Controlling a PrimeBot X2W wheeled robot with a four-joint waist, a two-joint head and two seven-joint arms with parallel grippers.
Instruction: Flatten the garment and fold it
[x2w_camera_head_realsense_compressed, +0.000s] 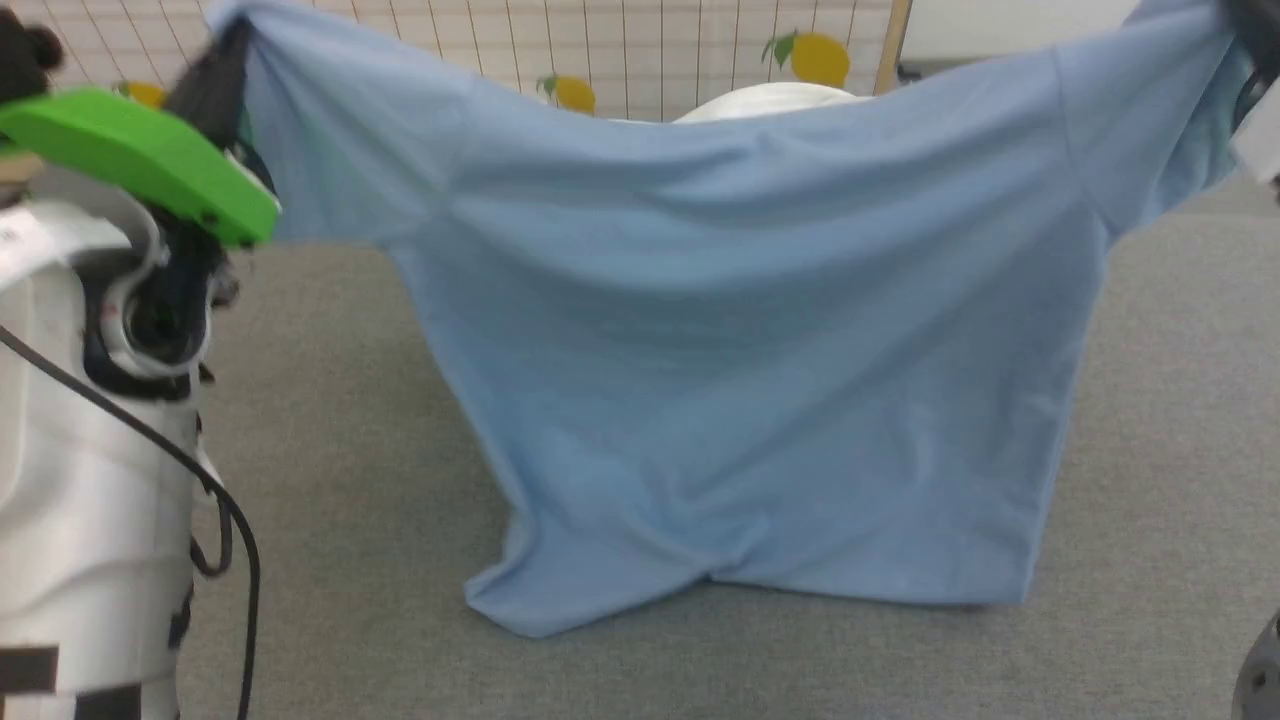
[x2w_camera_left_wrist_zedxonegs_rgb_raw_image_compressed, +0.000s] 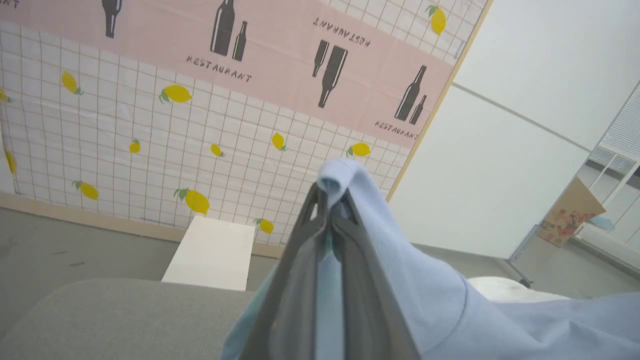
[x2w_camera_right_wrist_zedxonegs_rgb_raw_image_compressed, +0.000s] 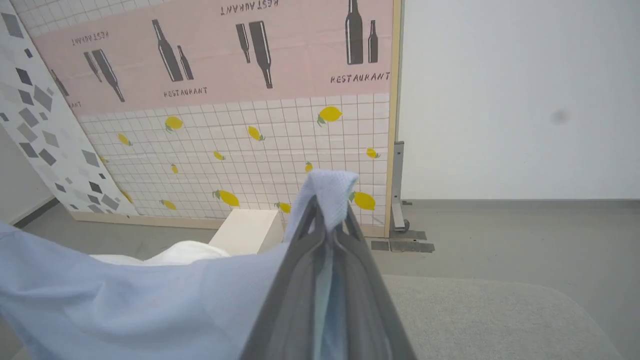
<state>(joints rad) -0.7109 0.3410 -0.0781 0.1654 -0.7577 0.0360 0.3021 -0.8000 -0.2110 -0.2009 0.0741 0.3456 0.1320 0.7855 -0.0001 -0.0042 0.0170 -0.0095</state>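
The light blue garment (x2w_camera_head_realsense_compressed: 740, 330) hangs spread wide between both raised arms, its lower edge resting crumpled on the grey surface (x2w_camera_head_realsense_compressed: 350, 480). At the upper left, my left gripper (x2w_camera_head_realsense_compressed: 215, 80) is shut on one sleeve end; the left wrist view shows the cloth (x2w_camera_left_wrist_zedxonegs_rgb_raw_image_compressed: 400, 260) pinched between the dark fingers (x2w_camera_left_wrist_zedxonegs_rgb_raw_image_compressed: 300, 280), a fold poking past the tips. My right gripper (x2w_camera_head_realsense_compressed: 1250, 30), at the top right corner, is shut on the other sleeve end, with cloth (x2w_camera_right_wrist_zedxonegs_rgb_raw_image_compressed: 100, 300) draped leftward from its fingers (x2w_camera_right_wrist_zedxonegs_rgb_raw_image_compressed: 360, 290). The white neck piece and small mark are hidden.
A lemon-print tiled panel (x2w_camera_left_wrist_zedxonegs_rgb_raw_image_compressed: 150, 140) with pink restaurant banner stands behind. A white box (x2w_camera_left_wrist_zedxonegs_rgb_raw_image_compressed: 210, 252) sits on the floor near it. A white rounded object (x2w_camera_head_realsense_compressed: 770, 100) lies behind the shirt. My white left forearm with green cover (x2w_camera_head_realsense_compressed: 140, 150) fills the left side.
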